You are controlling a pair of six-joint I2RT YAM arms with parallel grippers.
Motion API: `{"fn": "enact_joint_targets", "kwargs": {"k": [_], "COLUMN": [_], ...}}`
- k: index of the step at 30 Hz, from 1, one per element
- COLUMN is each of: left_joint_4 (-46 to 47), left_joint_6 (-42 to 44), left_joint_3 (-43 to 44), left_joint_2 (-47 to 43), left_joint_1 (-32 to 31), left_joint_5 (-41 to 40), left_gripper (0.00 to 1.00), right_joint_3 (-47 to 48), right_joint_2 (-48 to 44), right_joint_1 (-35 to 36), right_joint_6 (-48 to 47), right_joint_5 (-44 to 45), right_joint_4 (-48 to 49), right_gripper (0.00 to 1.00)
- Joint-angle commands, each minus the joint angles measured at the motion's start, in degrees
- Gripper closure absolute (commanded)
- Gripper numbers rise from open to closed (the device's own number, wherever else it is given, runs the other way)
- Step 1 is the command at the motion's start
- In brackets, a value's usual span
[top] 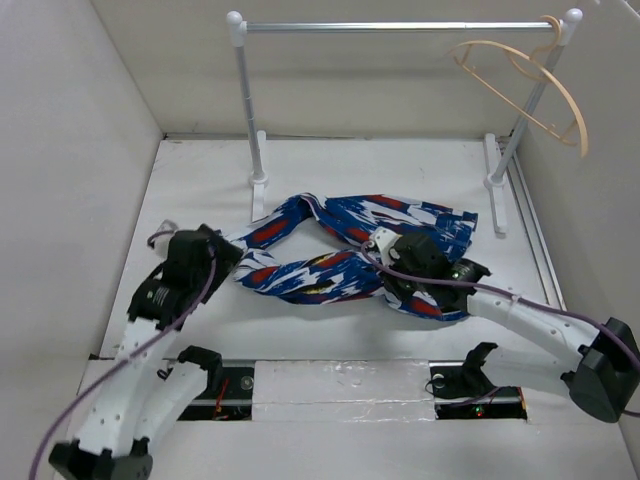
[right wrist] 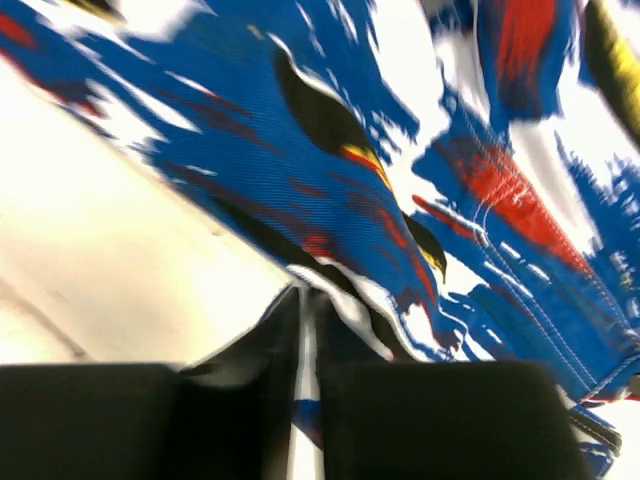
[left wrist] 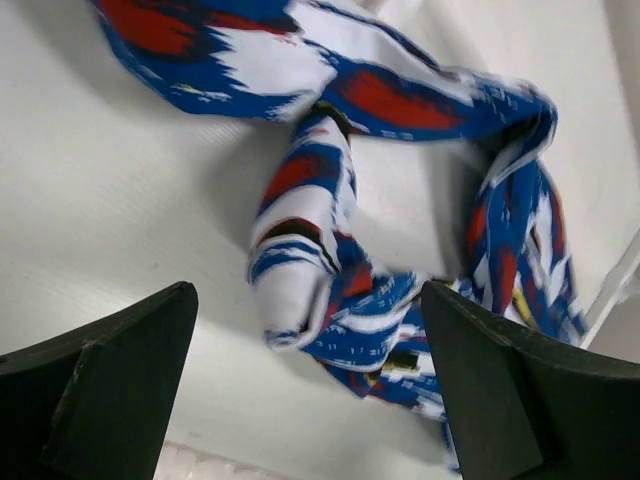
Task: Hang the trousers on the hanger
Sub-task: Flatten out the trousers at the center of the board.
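The trousers point(top: 330, 240), printed in blue, white and red, lie crumpled in a loop on the white table. The light-tan hanger point(top: 530, 90) hangs by its hook from the right end of the silver rail. My left gripper point(top: 228, 258) is open at the trousers' left end. In the left wrist view its gripper point(left wrist: 310, 400) has a folded leg end point(left wrist: 300, 290) just ahead of the wide jaws, not held. My right gripper point(top: 398, 288) is above the trousers' right part. In the right wrist view its gripper point(right wrist: 305, 300) is nearly shut and empty, above the trousers point(right wrist: 450, 150).
The silver rail point(top: 400, 27) stands on white posts with feet point(top: 258, 185) at the back of the table. White walls close in the left point(top: 80, 150) and right sides. A metal strip point(top: 535, 230) runs along the table's right edge.
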Motion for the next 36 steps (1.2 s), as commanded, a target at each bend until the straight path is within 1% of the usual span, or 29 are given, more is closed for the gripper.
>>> {"fn": "enact_joint_targets", "kwargs": {"k": [1, 2, 3, 5, 6, 8, 9, 12, 13, 14, 16, 17, 18, 19, 20, 21, 23, 24, 25, 27, 28, 29, 30, 31, 32, 33, 34, 35, 36], "left_joint_4": [6.6, 11.0, 13.0, 14.9, 15.1, 16.0, 17.2, 22.6, 23.5, 24.7, 26.6, 27.7, 28.3, 29.1, 31.9, 32.0, 34.6, 34.9, 35.3, 36.2, 36.4, 36.4, 36.4, 36.7, 36.6, 36.6, 36.6, 36.0, 35.7], "left_joint_6": [-9.9, -9.8, -9.7, -8.9, -8.3, -6.4, -6.0, -4.8, -5.2, -5.8, -5.6, -5.2, -4.6, -3.6, -2.7, -2.7, -1.2, -0.6, -0.2, 1.6, 2.3, 2.6, 3.0, 3.5, 3.9, 5.0, 5.6, 6.1, 7.1], "left_joint_3": [-10.0, -13.9, -15.3, -16.6, -16.4, -15.7, -15.6, -14.1, -13.5, -12.0, -10.9, -10.2, -10.1, -10.5, -12.6, -12.7, -14.1, -14.2, -14.0, -13.1, -12.0, -11.4, -10.9, -10.4, -9.4, -9.0, -8.4, -7.1, -6.3], "left_joint_2": [-7.1, -8.4, -9.4, -9.4, -8.2, -3.1, -1.0, 7.7, 11.9, 13.8, 18.9, 20.4, 21.8, 24.1, 25.2, 25.2, 25.5, 25.5, 25.4, 25.3, 25.9, 25.9, 26.2, 26.9, 27.4, 27.8, 28.4, 28.4, 28.6], "left_joint_1": [5.7, 8.3, 9.3, 11.3, 11.3, 12.0, 12.0, 12.6, 12.6, 12.6, 13.1, 14.2, 15.6, 18.6, 21.0, 21.0, 22.4, 22.5, 22.5, 22.5, 22.5, 22.5, 22.5, 22.5, 22.5, 22.5, 22.5, 22.5, 22.5], "left_joint_5": [-1.4, -0.8, 0.3, -0.2, -2.1, -4.6, -5.8, -4.8, -5.4, -6.1, -7.6, -7.1, -6.0, -3.5, -2.2, -1.8, -1.7, -2.3, -2.5, -2.8, -3.2, -3.2, -3.2, -3.0, -3.2, -3.4, -3.3, -3.3, -3.3], "left_gripper": [0.1, 0.1, 0.1, 0.1, 0.1, 0.09, 0.06, 0.05, 0.05, 0.05, 0.05, 0.05, 0.05, 0.06, 0.07, 0.07, 0.1, 0.15, 0.17, 0.23, 0.32, 0.32, 0.38, 0.44, 0.62, 0.73, 0.82, 0.95, 0.99], "right_joint_3": [7.6, 9.1, 11.8, 14.7, 17.4, 20.3, 22.0, 29.5, 33.1, 34.5, 37.0, 39.5, 40.8, 42.7, 47.1, 47.1, 49.2, 51.1, 52.1, 53.9, 58.6, 58.7, 60.0, 62.1, 62.5, 62.6, 63.0, 63.3, 63.1], "right_joint_2": [-1.3, -1.0, -0.6, 0.9, 1.6, 4.4, 6.0, 13.8, 15.9, 19.8, 23.7, 25.7, 29.9, 32.2, 36.3, 38.1, 41.5, 43.0, 46.0, 49.2, 52.6, 54.3, 55.7, 56.6, 57.8, 57.7, 57.2, 55.7, 53.9], "right_joint_1": [3.4, 4.1, 4.9, 7.9, 9.3, 13.4, 14.5, 18.7, 19.6, 20.7, 22.1, 22.1, 22.6, 22.6, 22.6, 22.6, 22.6, 22.6, 22.6, 22.6, 22.6, 22.6, 22.6, 22.6, 22.6, 22.6, 22.6, 22.6, 23.2], "right_joint_6": [-3.4, -4.9, -5.5, -7.2, -7.4, -8.0, -8.0, -8.5, -8.5, -8.5, -8.6, -8.8, -8.8, -9.1, -10.2, -10.2, -11.3, -11.5, -11.8, -12.0, -11.9, -11.9, -11.7, -11.1, -10.4, -9.9, -9.5, -9.8, -10.2], "right_joint_5": [1.1, 0.9, 0.7, -1.2, -1.7, -3.2, -3.5, -6.6, -6.9, -6.5, -6.8, -7.6, -8.1, -8.7, -7.7, -7.7, -7.0, -6.9, -7.3, -7.7, -7.2, -6.4, -5.6, -4.8, -3.9, -4.1, -4.9, -7.2, -8.7], "right_joint_4": [-2.7, -4.1, -4.8, -5.8, -5.6, -3.4, -2.6, 0.4, 1.0, 4.1, 6.9, 8.8, 9.4, 9.4, 10.1, 10.1, 11.5, 12.0, 12.6, 14.2, 13.5, 13.1, 13.1, 13.2, 13.9, 14.6, 14.6, 12.6, 11.5], "right_gripper": [0.8, 0.72, 0.56, 0.43, 0.35, 0.29, 0.25, 0.19, 0.17, 0.15, 0.11, 0.1, 0.1, 0.1, 0.09, 0.09, 0.09, 0.09, 0.09, 0.09, 0.1, 0.1, 0.12, 0.16, 0.25, 0.64, 0.9, 1.0, 1.0]}}
